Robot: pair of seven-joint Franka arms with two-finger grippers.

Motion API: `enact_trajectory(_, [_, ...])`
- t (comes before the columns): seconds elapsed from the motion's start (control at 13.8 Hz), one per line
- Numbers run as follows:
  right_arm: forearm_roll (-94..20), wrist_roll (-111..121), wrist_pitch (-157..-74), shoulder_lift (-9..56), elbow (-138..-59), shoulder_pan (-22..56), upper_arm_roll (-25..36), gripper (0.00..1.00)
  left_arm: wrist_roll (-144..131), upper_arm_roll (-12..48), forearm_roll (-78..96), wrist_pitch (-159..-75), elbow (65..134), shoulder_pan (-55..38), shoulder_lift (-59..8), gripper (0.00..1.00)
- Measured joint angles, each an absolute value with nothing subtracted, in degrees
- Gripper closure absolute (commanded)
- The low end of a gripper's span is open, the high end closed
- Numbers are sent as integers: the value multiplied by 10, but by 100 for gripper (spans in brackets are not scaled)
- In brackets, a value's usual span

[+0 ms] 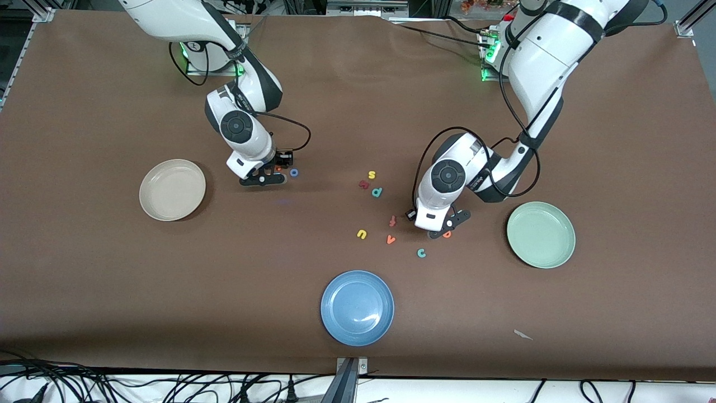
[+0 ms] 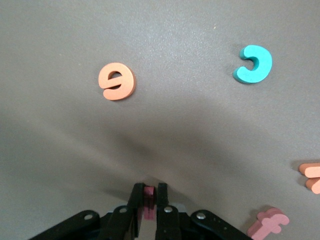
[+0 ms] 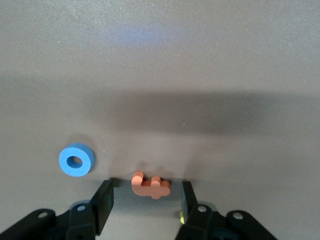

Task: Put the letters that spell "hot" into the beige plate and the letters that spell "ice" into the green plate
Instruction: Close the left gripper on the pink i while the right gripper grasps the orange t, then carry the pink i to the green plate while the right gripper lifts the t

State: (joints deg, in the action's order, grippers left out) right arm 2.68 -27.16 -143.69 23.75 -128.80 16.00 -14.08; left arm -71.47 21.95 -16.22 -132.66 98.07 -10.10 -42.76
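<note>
My left gripper (image 2: 149, 189) (image 1: 443, 228) is shut on the dark red i (image 2: 149, 190), low over the table beside the green plate (image 1: 541, 234). The orange e (image 2: 116, 81) (image 1: 447, 234) and the teal c (image 2: 254, 64) (image 1: 421, 253) lie flat close by. My right gripper (image 3: 145, 192) (image 1: 272, 174) stands open at table level beside the beige plate (image 1: 172, 189), its fingers apart on either side of the orange t (image 3: 150, 186). The blue o (image 3: 76, 160) (image 1: 293, 172) lies just outside one finger. A yellow scrap (image 3: 180, 218) shows under the other finger. Both plates hold nothing.
A blue plate (image 1: 357, 307) sits near the front edge. Loose letters lie mid-table: a yellow s (image 1: 371, 175), a red letter (image 1: 363, 183), a teal p (image 1: 377, 192), a red-orange f (image 1: 392, 221), a yellow u (image 1: 362, 234) and an orange v (image 1: 390, 239).
</note>
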Motion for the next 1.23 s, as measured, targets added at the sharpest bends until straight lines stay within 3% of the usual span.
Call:
enact_trajectory(1.01, [27,-272,-1446,237,-1288,160,-141,38,-670,218,-163,-1324,973,-89,-427,95])
enact_trajectory(1.16, [27,-272,-1449,237,-1288,160,-141,52,-638,217,-164,-1309,970,-79,-425,95])
enact_trajectory(1.23, [27,-272,-1450,237,-1288,160,-141,54,-613,217,-164,-1297,967,-72,-422,95])
